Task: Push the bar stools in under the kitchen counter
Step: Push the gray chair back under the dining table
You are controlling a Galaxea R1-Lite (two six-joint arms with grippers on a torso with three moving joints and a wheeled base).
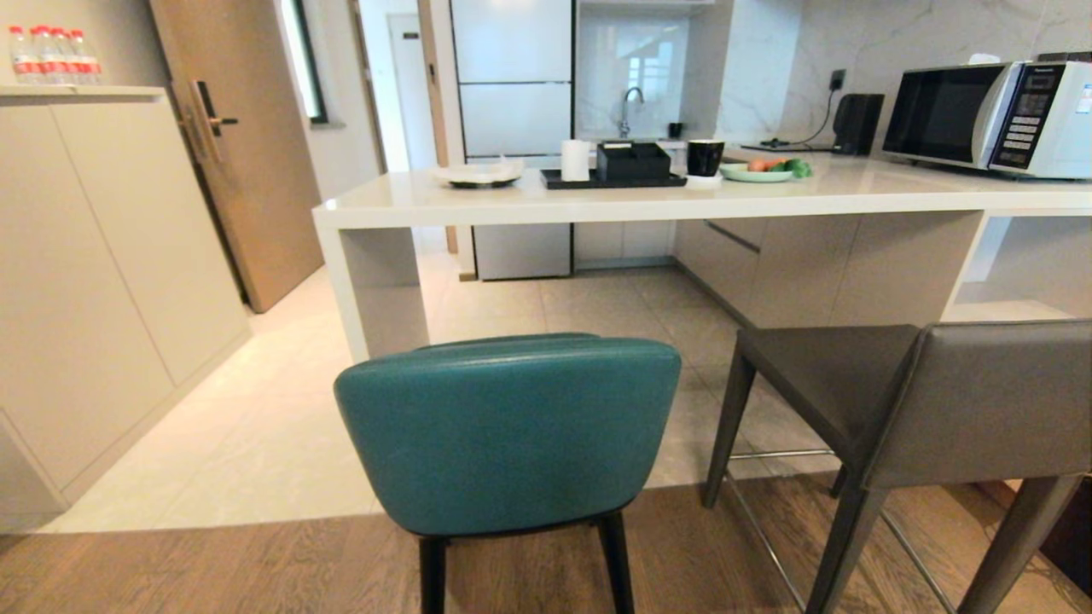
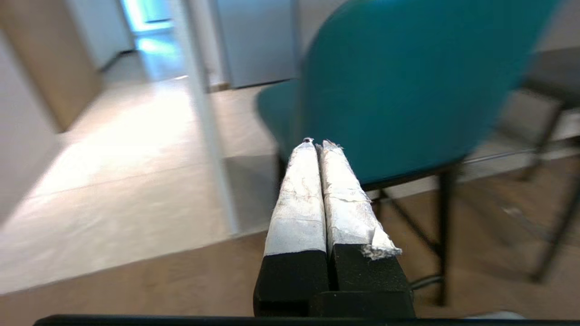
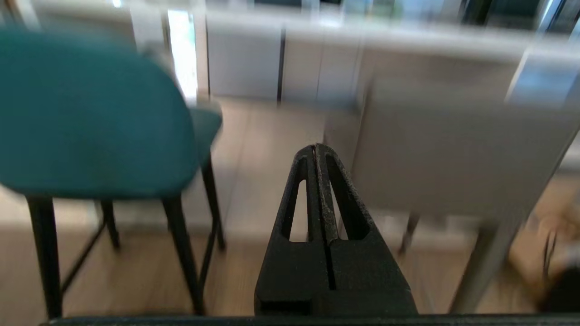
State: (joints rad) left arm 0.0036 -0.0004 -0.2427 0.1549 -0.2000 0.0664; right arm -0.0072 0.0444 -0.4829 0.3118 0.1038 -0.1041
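A teal bar stool [image 1: 508,431] with a rounded back and black legs stands in front of the white kitchen counter [image 1: 648,205], its back toward me. To its right a grey square-backed stool [image 1: 930,409] stands angled, seat out in front of the counter. Neither arm shows in the head view. My left gripper [image 2: 318,144] is shut with nothing in it, low and pointing at the teal stool [image 2: 408,90] from its left rear. The right gripper [image 3: 316,147] is shut and empty, between the teal stool [image 3: 90,113] and the grey stool [image 3: 453,145].
A beige cabinet [image 1: 94,281] lines the left wall with a wooden door [image 1: 247,136] behind it. On the counter sit a plate [image 1: 478,175], black tray [image 1: 614,175], cup [image 1: 705,158], vegetable dish [image 1: 763,170] and microwave [image 1: 990,115]. Wood floor [image 1: 213,563] meets tile [image 1: 256,426].
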